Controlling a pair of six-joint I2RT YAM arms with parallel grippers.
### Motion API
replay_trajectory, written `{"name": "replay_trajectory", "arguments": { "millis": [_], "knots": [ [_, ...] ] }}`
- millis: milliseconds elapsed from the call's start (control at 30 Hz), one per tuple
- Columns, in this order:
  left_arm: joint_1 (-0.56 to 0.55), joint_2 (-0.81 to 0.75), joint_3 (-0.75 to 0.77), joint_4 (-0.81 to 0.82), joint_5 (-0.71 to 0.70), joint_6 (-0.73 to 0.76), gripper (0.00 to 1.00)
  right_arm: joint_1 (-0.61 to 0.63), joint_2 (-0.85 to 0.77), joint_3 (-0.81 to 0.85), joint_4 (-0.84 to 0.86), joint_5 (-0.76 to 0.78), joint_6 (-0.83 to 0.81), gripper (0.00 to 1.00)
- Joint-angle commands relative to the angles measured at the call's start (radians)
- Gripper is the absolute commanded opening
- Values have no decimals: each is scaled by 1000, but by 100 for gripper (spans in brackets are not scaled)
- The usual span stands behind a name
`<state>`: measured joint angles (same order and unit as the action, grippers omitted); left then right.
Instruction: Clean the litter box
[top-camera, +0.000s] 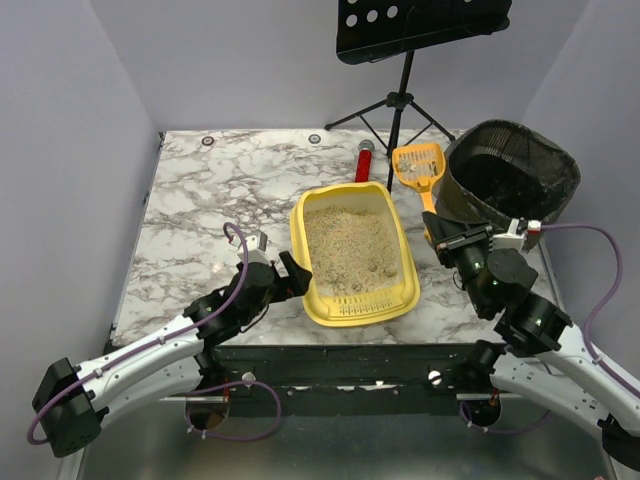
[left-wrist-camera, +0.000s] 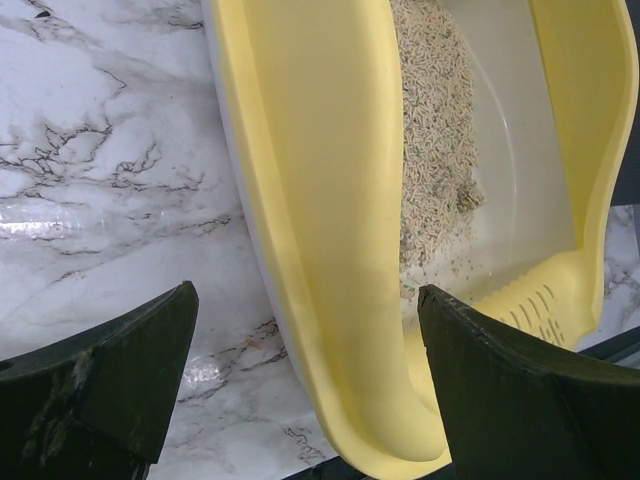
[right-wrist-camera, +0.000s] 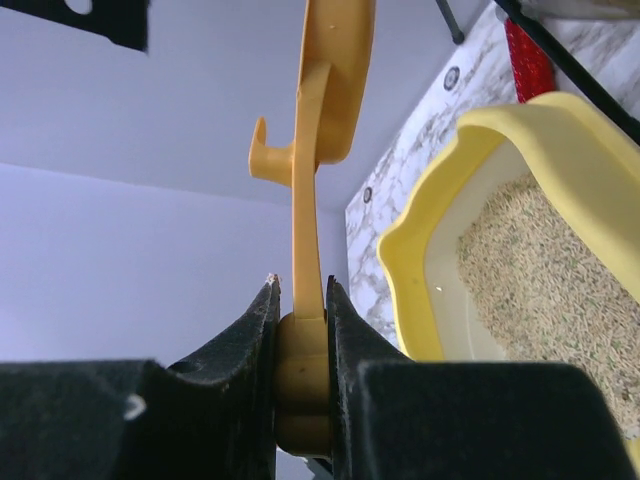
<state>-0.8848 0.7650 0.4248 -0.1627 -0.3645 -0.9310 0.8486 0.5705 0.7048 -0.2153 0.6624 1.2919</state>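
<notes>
The yellow litter box (top-camera: 400, 290) sits mid-table with beige litter (top-camera: 350, 245) inside. My left gripper (top-camera: 296, 274) is open at its left wall. In the left wrist view the yellow wall (left-wrist-camera: 330, 150) passes between the two spread fingers (left-wrist-camera: 110, 370), one outside on the marble and one over the tray's inside. My right gripper (top-camera: 441, 236) is shut on the handle of the orange-yellow slotted scoop (top-camera: 418, 164), right of the box. In the right wrist view the scoop (right-wrist-camera: 305, 180) stands straight up from the pinched jaws (right-wrist-camera: 300, 295), with the litter box (right-wrist-camera: 440, 220) to the right.
A black mesh bin (top-camera: 512, 178) with a dark liner stands at the back right, just beyond the scoop. A red object (top-camera: 365, 160) lies behind the box. A black music stand (top-camera: 405, 60) rises at the rear. Marble table (top-camera: 220, 190) stretches left of the box.
</notes>
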Motion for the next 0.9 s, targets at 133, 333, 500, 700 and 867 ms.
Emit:
{"name": "replay_trajectory", "arguments": {
  "millis": [133,333,500,700,867],
  "knots": [
    [3,5,3,8,35,8,99,-5,43,220,-173,187,-77,0],
    [3,-4,-3,2,35,8,99,-5,40,303,-252,379,-141,0],
    [3,-6,-6,-1,27,9,99,-3,45,375,-314,518,-305,0],
    [3,-1,-6,-6,19,14,99,-5,109,447,-334,617,-641,0],
    [3,3,-6,-6,10,17,99,-11,232,475,-335,695,-956,1]
  ]
}}
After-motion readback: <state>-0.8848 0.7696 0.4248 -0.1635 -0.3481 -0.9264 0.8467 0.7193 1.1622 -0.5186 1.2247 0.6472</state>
